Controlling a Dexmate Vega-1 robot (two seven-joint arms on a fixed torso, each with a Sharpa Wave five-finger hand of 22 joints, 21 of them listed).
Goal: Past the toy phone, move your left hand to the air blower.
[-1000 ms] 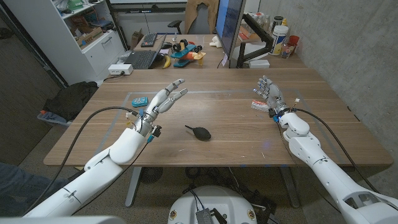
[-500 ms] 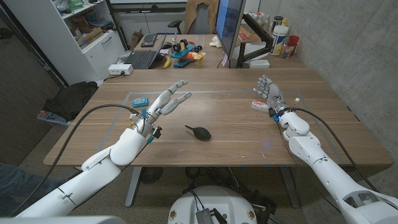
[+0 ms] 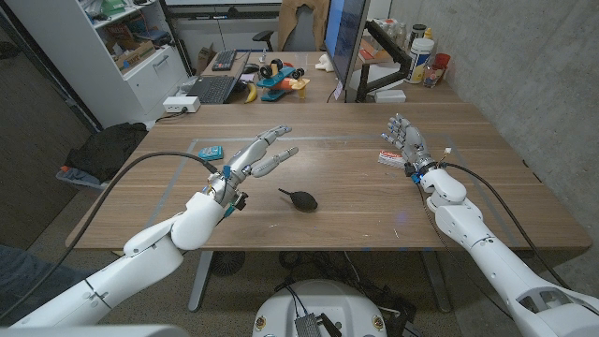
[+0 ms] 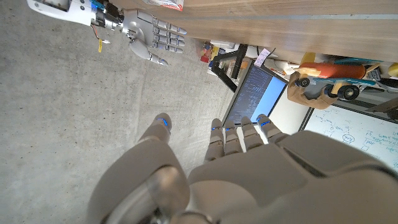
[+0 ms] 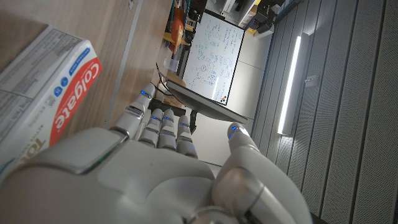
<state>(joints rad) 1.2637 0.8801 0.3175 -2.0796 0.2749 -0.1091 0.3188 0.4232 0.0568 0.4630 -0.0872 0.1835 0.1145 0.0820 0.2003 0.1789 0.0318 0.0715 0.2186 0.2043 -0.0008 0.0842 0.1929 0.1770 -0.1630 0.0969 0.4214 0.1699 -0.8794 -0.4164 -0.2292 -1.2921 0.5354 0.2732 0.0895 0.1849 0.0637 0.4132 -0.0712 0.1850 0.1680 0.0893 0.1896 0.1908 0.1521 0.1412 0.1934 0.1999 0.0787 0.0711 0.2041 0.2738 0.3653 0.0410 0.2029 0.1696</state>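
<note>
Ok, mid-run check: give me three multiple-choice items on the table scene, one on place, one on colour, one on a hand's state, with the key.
1. Where does the air blower lie relative to the left hand?
A. In its grasp
B. On the table, nearer the robot and to the right of the fingers, apart from them
C. Beside the right hand

2. What colour is the air blower?
A. Black
B. Red
C. White

3. How is the left hand?
A. Closed on the toy phone
B. Curled into a fist
C. Fingers spread, holding nothing

Answers:
1 B: the head view shows bare wood between the blower and the left hand.
2 A: it shows as a dark bulb with a thin nozzle.
3 C: the fingers reach out apart above the table, while the toy phone lies on its own to the left.
</note>
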